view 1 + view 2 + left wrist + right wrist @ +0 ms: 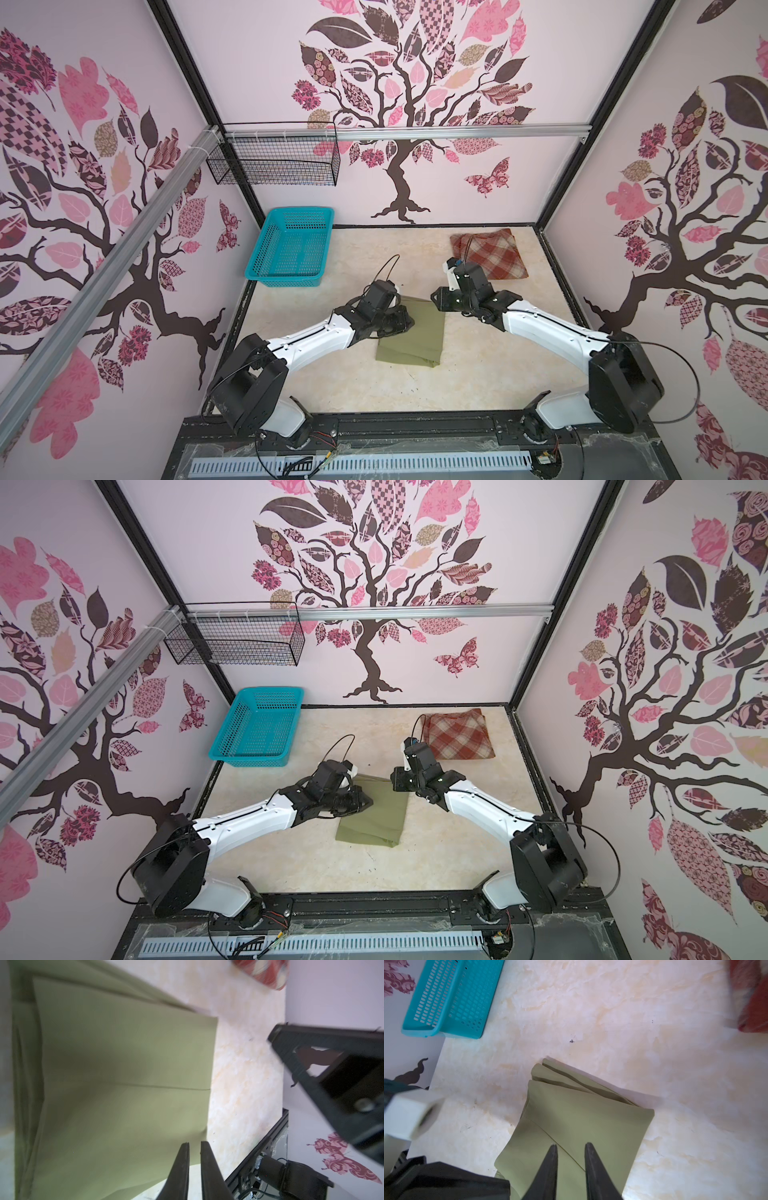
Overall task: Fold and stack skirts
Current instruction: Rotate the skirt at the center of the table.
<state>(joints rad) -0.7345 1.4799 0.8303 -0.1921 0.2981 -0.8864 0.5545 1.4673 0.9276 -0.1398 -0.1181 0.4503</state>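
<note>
Right wrist view shows uneven layers in the folded green skirt [581, 1126]; they may slide open if the left gripper [194, 1144], nearly pressed together above its middle, drags cloth. The right gripper [570, 1145] stands spread above it. Both reach inward and low, the skirt below them. The plaid skirt [490, 251] lies apart, behind.

The folded skirt [411, 336] lies flat on the table [478, 374], mid-surface. The fingers [182, 1167] of the left gripper [195, 1143] are above its middle. The fingers [591, 1167] of the right gripper [571, 1144] stand over its rear right corner. Behind and right of the right fingers, well apart, the other skirt [490, 251] lies near the rear wall. Behind and left of the left fingers, the basket [291, 249] stands in the rear left corner.
</note>
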